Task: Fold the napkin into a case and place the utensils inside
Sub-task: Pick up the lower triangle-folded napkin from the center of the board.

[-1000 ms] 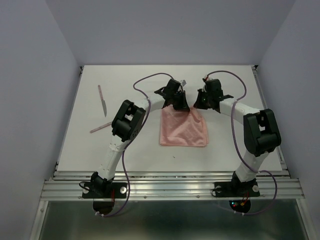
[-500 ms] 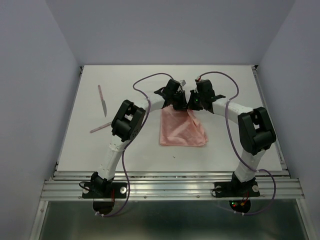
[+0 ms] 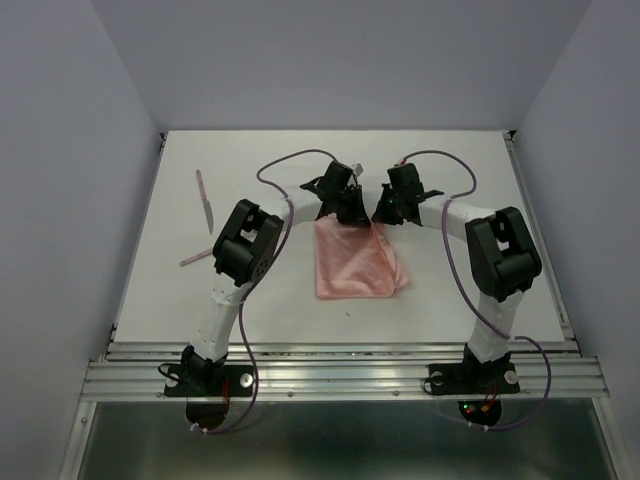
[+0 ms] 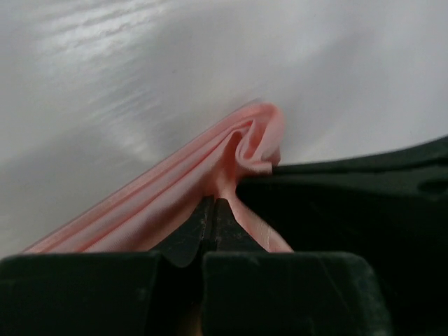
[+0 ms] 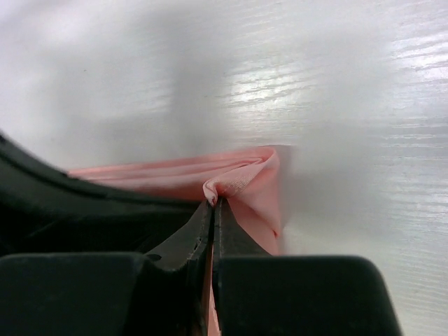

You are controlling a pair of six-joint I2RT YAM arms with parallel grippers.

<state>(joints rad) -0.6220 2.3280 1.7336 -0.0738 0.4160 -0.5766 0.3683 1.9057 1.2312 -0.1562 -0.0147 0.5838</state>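
Overhead, the napkin (image 3: 352,268) lies mid-table (image 3: 470,180) between the two arms. It forms a rough trapezoid with a wide near edge lying flat. The sides narrow toward the far edge, so its axis runs near-to-far and the narrow end points away from the bases. Well apart to its left, a slender utensil (image 3: 199,255) lies on a diagonal. Beyond that a knife (image 3: 206,200) lies roughly near-to-far.

At the napkin's far edge the left gripper (image 3: 349,213) and right gripper (image 3: 384,212) sit close together. From above it cannot be told how their jaws stand. The wrist views settle it:
- **Left:** the fingers (image 4: 189,234) are pressed together on a bunched pink fold.
- **Right:** the fingers (image 5: 185,241) likewise pinch a curled cloth corner.

The utensils show only overhead.
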